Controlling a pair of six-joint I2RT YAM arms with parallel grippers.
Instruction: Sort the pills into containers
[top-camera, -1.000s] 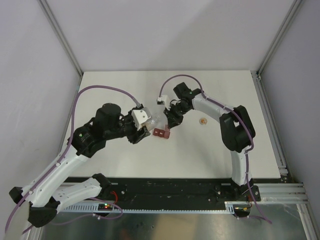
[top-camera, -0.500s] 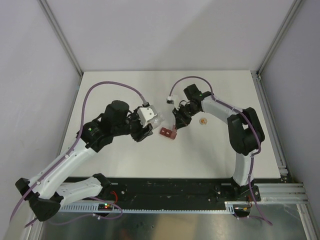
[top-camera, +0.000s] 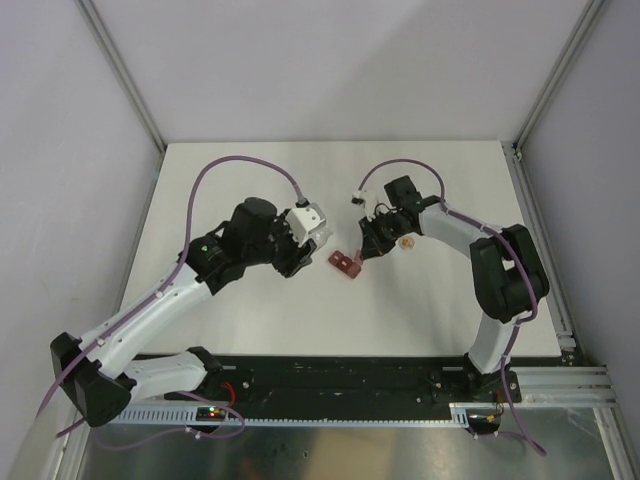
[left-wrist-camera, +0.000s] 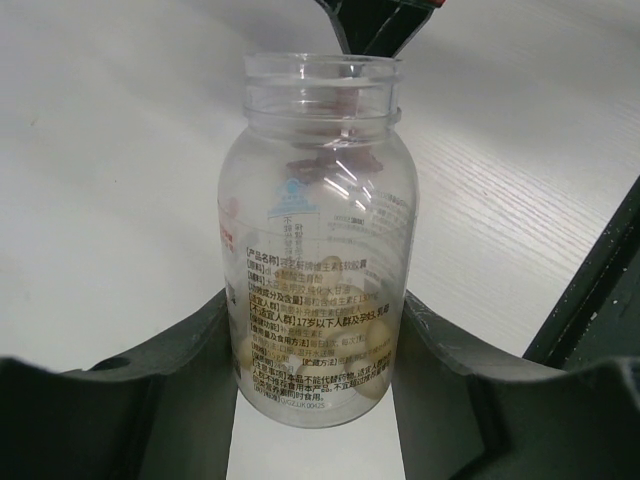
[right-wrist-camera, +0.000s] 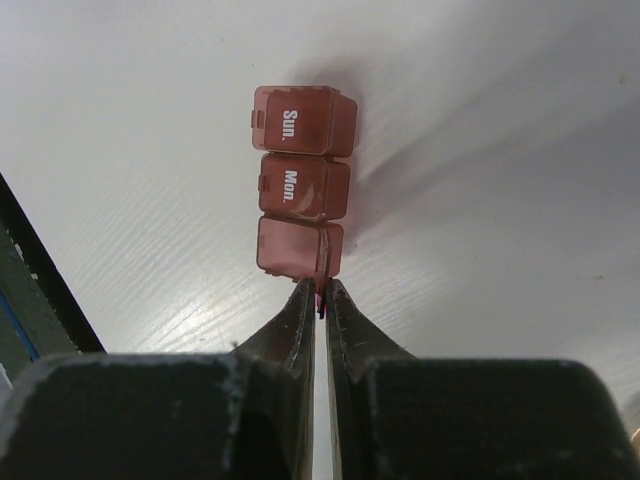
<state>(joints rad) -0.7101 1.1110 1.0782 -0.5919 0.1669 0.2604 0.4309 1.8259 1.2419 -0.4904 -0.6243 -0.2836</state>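
Observation:
The containers are a dark red strip (top-camera: 346, 263) of three square compartments lying on the white table, with lids marked "Sun." and "Mon." in the right wrist view (right-wrist-camera: 300, 190). My right gripper (right-wrist-camera: 321, 295) is shut on a thin tab at the strip's near end; from above it (top-camera: 364, 252) sits just right of the strip. My left gripper (left-wrist-camera: 315, 335) is shut on a clear open-mouthed bottle (left-wrist-camera: 320, 230). The pills (left-wrist-camera: 375, 345) lie as pale yellowish pellets in the bottle's bottom. From above, the left gripper (top-camera: 300, 252) is left of the strip.
A small round tan object (top-camera: 406, 241) lies on the table just right of my right gripper. Through the bottle, the left wrist view shows the red strip (left-wrist-camera: 335, 160), with the right gripper's dark fingers (left-wrist-camera: 372, 25) beyond it. Grey walls enclose the white table (top-camera: 250, 180).
Both grippers have moved to the right. The red strip has shifted right with the right gripper. The left gripper has followed with the bottle, staying close to the strip's left side.

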